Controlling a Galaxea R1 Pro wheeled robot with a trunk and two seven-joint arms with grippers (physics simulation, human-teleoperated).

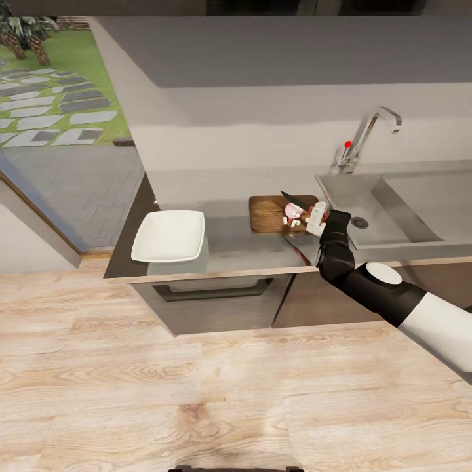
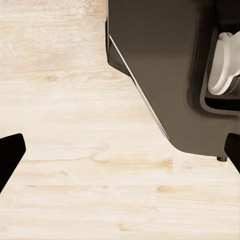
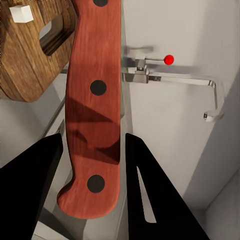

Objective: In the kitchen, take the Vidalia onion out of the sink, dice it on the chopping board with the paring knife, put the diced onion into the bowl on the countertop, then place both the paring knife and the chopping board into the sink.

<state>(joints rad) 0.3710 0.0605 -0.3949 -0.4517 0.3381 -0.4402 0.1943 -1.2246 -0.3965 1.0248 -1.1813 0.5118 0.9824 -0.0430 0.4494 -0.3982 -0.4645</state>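
From the head view, the grey counter [image 1: 249, 252] runs along the wall, and the brown chopping board [image 1: 267, 215] lies flat on it, just beside the sink [image 1: 373, 210]. The right hand [image 1: 317, 219] is at the board's end near the sink, clamped on the paring knife [image 1: 296, 198], whose dark blade points out over the board. Under the blade sits what is left of the pink Vidalia onion [image 1: 292, 210], with small white diced bits [image 1: 293, 223] lying on the wood around it. The white bowl [image 1: 169, 236] sits on the counter well apart from the board, near the counter's other end. The chrome tap [image 1: 367, 134] with its red dot stands behind the sink. In the left wrist view, the left hand [image 2: 120, 150] has its two dark fingers [image 2: 10, 152] far apart with nothing between them, above the pale wooden floor [image 2: 75, 165] and beside the robot's own dark base [image 2: 165, 60]. In the right wrist view, the knife's red handle [image 3: 95, 100] with three dark rivets is pinched between the hand's two black fingers [image 3: 150, 195]. The board's slot end [image 3: 35, 45], with one white onion bit on it, and the tap [image 3: 170, 77] are both close by.
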